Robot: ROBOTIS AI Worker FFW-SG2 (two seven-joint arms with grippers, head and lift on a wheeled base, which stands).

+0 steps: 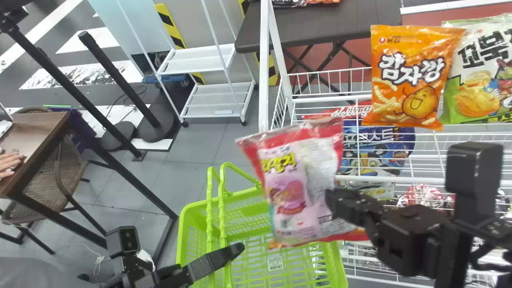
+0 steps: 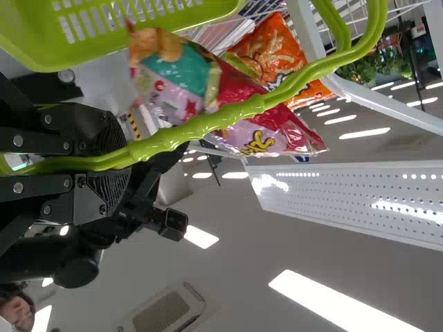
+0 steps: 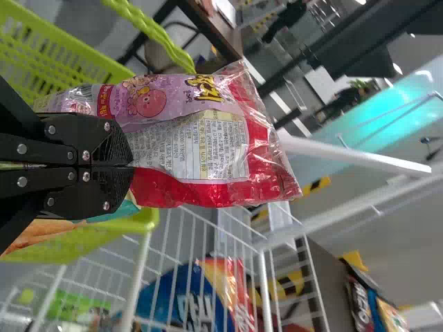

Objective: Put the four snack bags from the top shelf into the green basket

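My right gripper (image 1: 334, 200) is shut on the side of a red-and-pink snack bag (image 1: 300, 184), held above the green basket (image 1: 338, 266). In the right wrist view, the gripper (image 3: 130, 166) pinches this bag (image 3: 208, 149) with its fingers together. My left gripper (image 1: 237, 251) stays at the basket; in the left wrist view, the gripper (image 2: 124, 164) is shut on the green basket handle (image 2: 201, 126). An orange snack bag (image 1: 412, 76) and a white-and-green one (image 1: 480, 80) stand on the top shelf at the right. No bag is visible on the basket's open-mesh floor.
Below the top shelf, a blue bag (image 1: 372, 152) and others lie in the white wire rack (image 1: 332, 100). A wooden table (image 1: 36, 136) with a person's hand stands at the left. Behind are a white cart (image 1: 200, 60) and dark posts (image 1: 116, 76).
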